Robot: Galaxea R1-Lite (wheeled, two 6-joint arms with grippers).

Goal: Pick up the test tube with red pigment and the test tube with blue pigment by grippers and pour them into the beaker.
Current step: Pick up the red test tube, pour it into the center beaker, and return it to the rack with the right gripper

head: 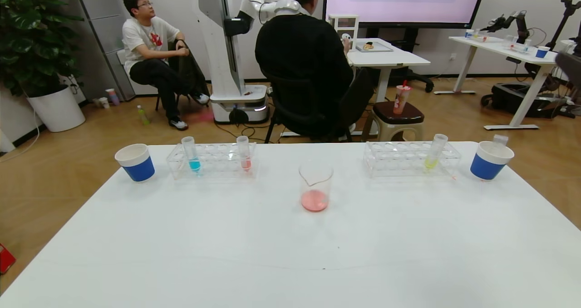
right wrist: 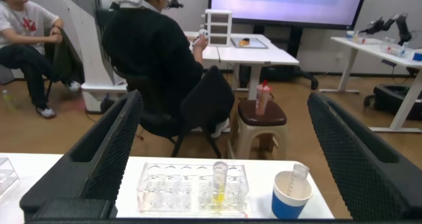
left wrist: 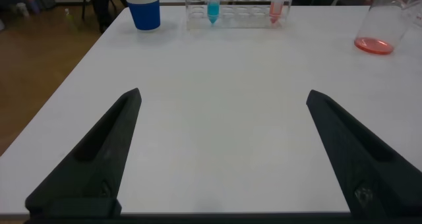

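Note:
The blue-pigment test tube point(head: 193, 155) stands upright in the left clear rack point(head: 211, 162); it also shows in the left wrist view point(left wrist: 213, 5). A tube with coral-pink liquid point(head: 244, 155) stands in the same rack. The beaker point(head: 315, 186) stands mid-table with pink-red liquid in its bottom. My left gripper point(left wrist: 224, 95) is open and empty, low over the bare near table, well short of the rack. My right gripper point(right wrist: 225, 97) is open and empty, facing the right rack point(right wrist: 191, 188). Neither gripper shows in the head view.
The right rack point(head: 411, 158) holds a yellow-green tube point(head: 435, 153). A blue-and-white paper cup point(head: 135, 162) stands at the far left. Another cup point(head: 490, 160) at the far right holds an empty clear tube point(head: 499, 139). People, chairs and a stool are beyond the table's far edge.

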